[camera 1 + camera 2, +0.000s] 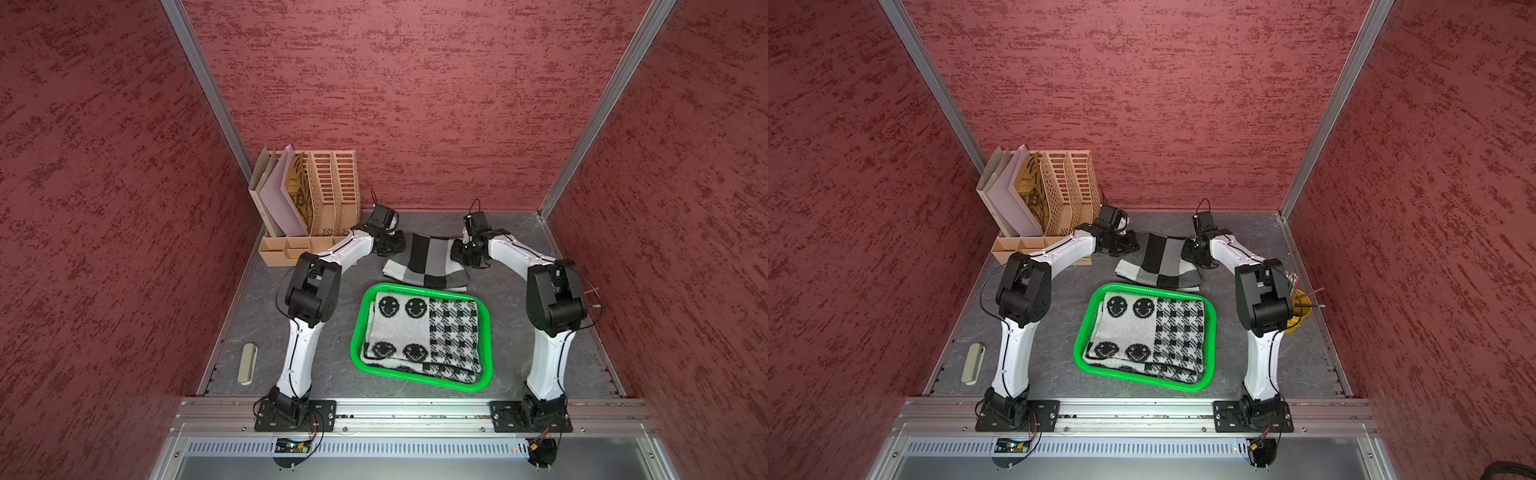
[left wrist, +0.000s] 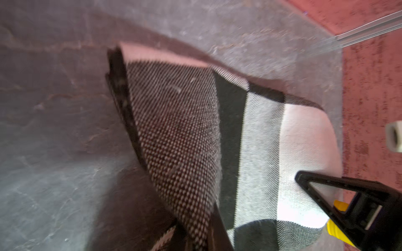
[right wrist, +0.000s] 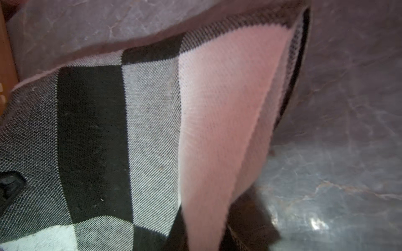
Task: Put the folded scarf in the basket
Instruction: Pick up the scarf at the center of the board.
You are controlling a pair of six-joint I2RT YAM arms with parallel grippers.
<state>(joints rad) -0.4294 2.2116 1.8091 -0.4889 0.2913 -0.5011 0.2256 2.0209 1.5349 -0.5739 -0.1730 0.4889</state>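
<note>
**Both grippers clamp the checked scarf's ends**

The left gripper (image 1: 395, 245) and right gripper (image 1: 458, 252) each pinch one end of the checked scarf (image 1: 428, 262). Its long axis runs 9-to-3 o'clock, and it sits outside the one basket (image 1: 358, 328), at its 12 o'clock. A second, smiley scarf (image 1: 419, 332) fills that basket. The file organizer (image 1: 332, 187) stands at 10 o'clock.

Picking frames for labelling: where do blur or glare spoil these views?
Left wrist view: motion-blurred, and the plaid scarf has a washed-out white patch. Right wrist view: scarf's near edge blurred, glare on the table. Both top views: sharp and evenly lit.
</note>
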